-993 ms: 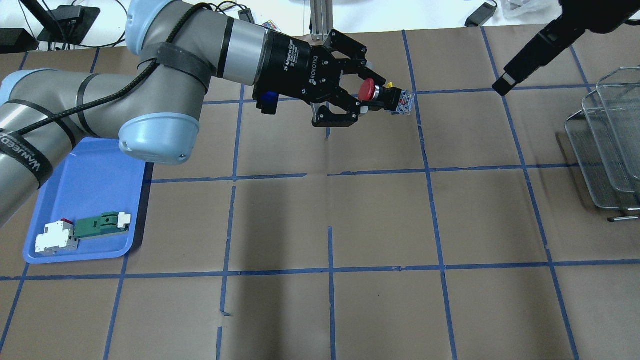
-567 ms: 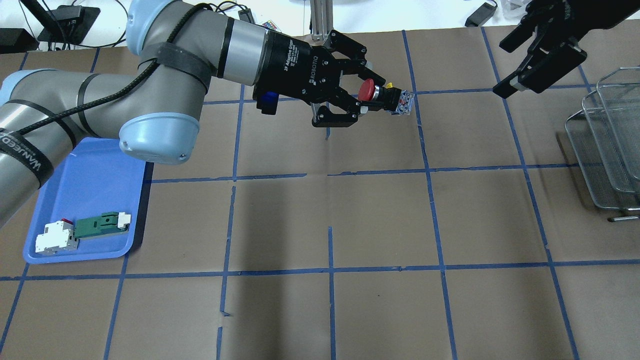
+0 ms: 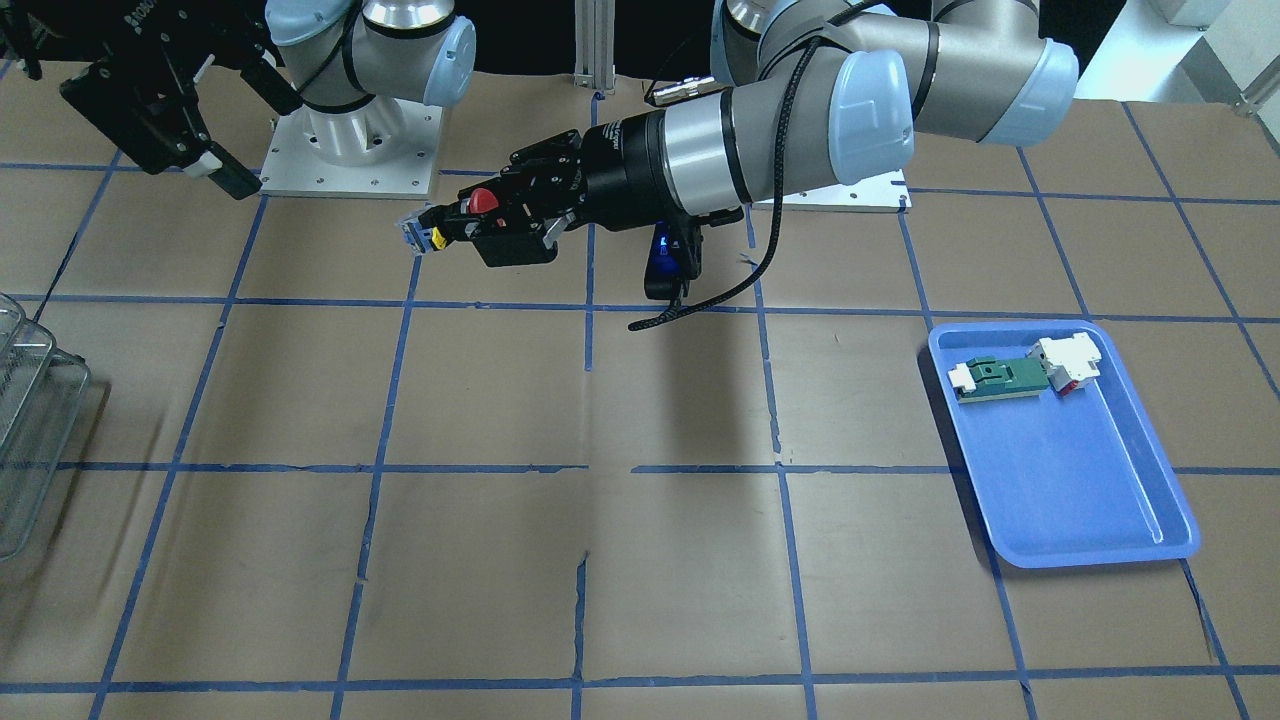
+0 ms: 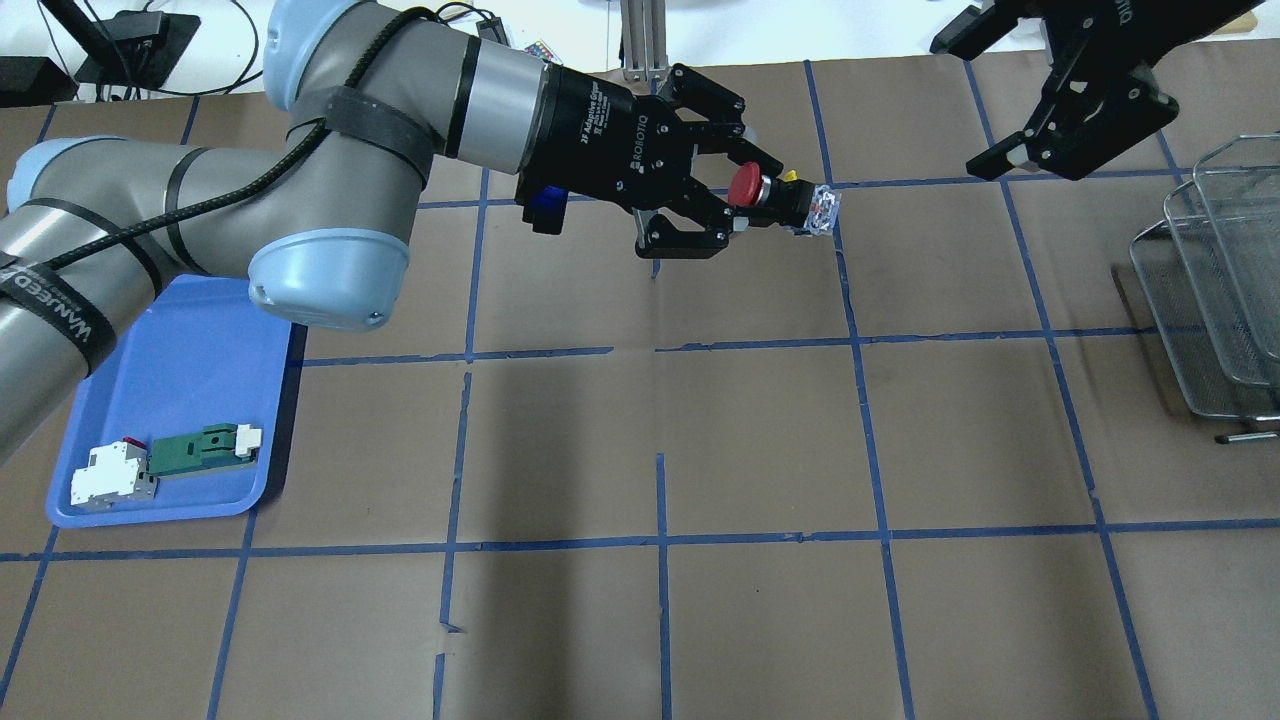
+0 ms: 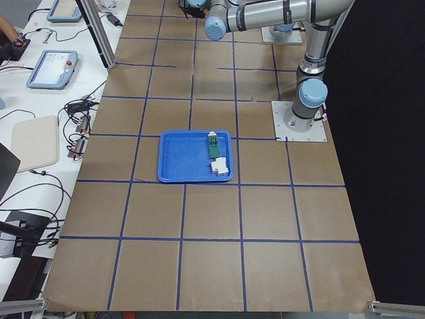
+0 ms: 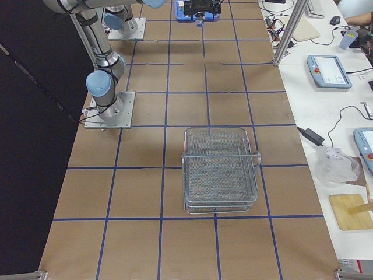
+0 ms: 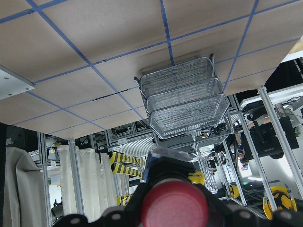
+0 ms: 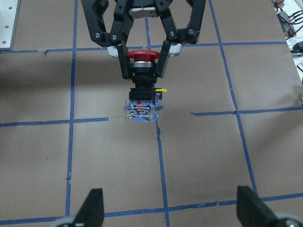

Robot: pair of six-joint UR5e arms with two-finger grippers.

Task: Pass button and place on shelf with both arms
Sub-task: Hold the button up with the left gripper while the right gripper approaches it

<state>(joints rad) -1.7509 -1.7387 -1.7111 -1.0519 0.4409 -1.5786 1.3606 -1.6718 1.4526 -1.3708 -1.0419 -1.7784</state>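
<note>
My left gripper [image 4: 748, 200] is shut on the button [image 4: 744, 186], with the jaws under its red cap and the black body and clear contact block pointing right, well above the table. The button also shows in the front view [image 3: 484, 201], in the left wrist view [image 7: 174, 204] and in the right wrist view [image 8: 142, 71]. My right gripper [image 4: 955, 108] is open and empty at the back right, facing the button and apart from it; its fingertips [image 8: 92, 208] frame the right wrist view. The wire shelf [image 4: 1215, 290] stands at the right edge.
A blue tray [image 4: 190, 380] at the front left holds a green-and-white part [image 4: 200, 448] and a white-and-red block [image 4: 110, 475]. The table is brown paper with blue tape lines. The shelf also shows in the right view [image 6: 221, 169] and the left wrist view [image 7: 182, 97].
My right gripper has turned and shifted, and both its open fingers now show facing the button. My left gripper has moved slightly right with the button.
</note>
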